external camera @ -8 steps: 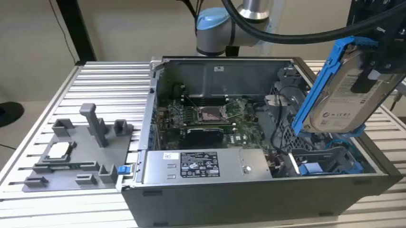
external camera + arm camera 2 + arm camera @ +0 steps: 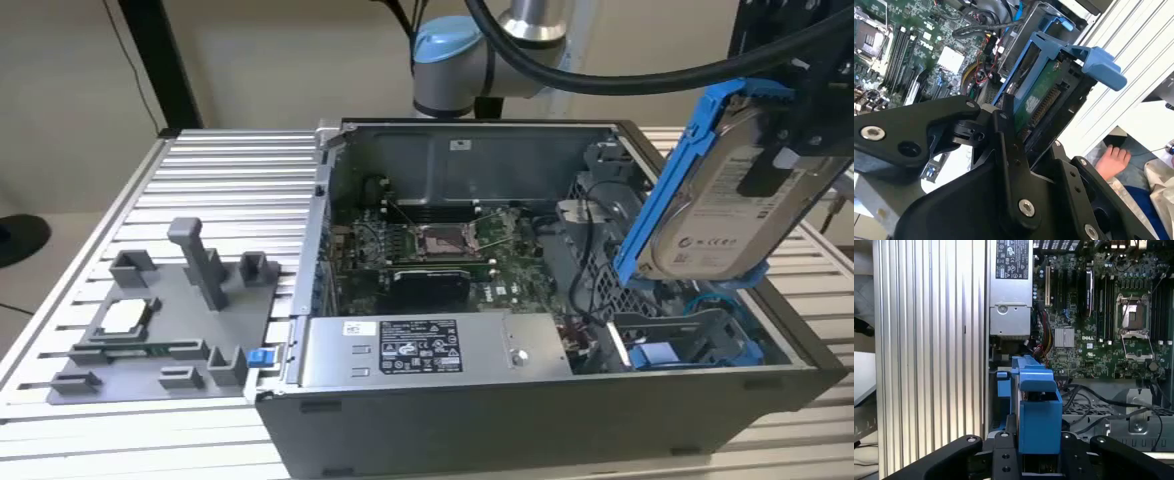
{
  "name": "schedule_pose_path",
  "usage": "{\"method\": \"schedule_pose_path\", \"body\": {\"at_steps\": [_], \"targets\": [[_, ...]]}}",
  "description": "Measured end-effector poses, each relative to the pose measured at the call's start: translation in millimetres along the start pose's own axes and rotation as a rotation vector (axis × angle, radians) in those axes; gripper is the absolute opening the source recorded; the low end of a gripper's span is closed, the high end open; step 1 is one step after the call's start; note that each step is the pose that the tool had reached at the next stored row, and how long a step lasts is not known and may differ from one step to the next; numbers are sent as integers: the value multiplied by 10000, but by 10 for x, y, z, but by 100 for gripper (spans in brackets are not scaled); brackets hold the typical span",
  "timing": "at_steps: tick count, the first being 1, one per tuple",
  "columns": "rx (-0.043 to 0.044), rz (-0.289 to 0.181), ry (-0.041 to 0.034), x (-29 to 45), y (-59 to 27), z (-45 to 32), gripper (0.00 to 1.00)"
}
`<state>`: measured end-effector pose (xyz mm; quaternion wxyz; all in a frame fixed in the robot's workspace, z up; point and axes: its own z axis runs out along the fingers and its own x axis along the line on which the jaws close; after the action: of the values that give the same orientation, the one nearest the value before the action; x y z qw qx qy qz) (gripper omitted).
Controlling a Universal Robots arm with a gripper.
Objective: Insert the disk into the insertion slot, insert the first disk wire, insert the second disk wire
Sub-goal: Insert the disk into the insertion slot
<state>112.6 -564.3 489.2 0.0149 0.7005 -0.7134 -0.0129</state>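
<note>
— Black jaws sit nearest the lens in both wrist views. What have they got?
— They're closed on the disk, gripping its blue frame from both sides.
— Right. Take me through the scene, biggest first.
— Ribbed metal worktop carries everything. On it, toward the exterior view's right, lies the case, open side up. The arm rises behind the case.
— And the grey thing next to the case?
— That's the tray with upright posts. It's on the worktop at the exterior view's left, just beside the case wall.
— Inside the case?
— The board lies flat across its floor. Against the wall nearest the exterior camera sits the silver power supply, sticker up. In the corner at the exterior view's right is the grey perforated cage with blue fittings, and the slot is in it.
— Where's the disk against that?
— In the air above the cage, clear of the slot. It stands almost on edge and leans a little, white label toward the exterior camera. In the second wrist view its green underside and connector row face the lens.
— Wires?
— Black cables lie loose over the cage, apart from the disk.
</note>
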Motion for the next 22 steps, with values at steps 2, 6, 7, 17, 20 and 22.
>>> {"method": "schedule_pose_path", "body": {"at_steps": [2,6,7,17,20,22], "targets": [[0,0,1,0,0,6,0],[0,0,2,0,-1,29,0],[0,0,1,0,-1,35,0],[72,1,-1,0,-5,134,0],[142,0,-4,6,-9,170,0],[165,0,-25,18,-14,187,0]]}}
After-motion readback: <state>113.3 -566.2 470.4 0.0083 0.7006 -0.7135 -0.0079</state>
